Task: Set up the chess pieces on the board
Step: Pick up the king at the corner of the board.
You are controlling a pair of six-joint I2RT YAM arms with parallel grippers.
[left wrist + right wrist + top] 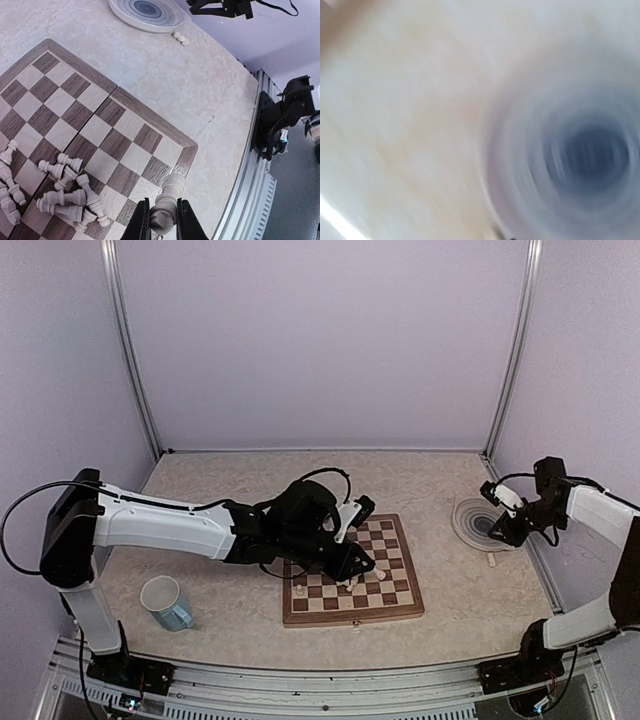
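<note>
Left jaws: clamped on one cream piece (170, 192), held tilted over the squares by the edge of the board (398, 550). You cannot tell whether its base touches yet.
Right jaws: partly open. The right wrist view is all blur. From above, that arm hangs over the plate (480, 523), well apart from the board.
Board: lies open and flat on the surface, between the two arms.
Loose pieces (65, 195): a heap on the board, most on their sides and touching one another.
Stray piece (180, 38): lies on the surface just beside the plate.
Done so far: little, by your views; no finished row shows.
Left to do: seat the held piece, then stand up the heap and fetch the stray.
</note>
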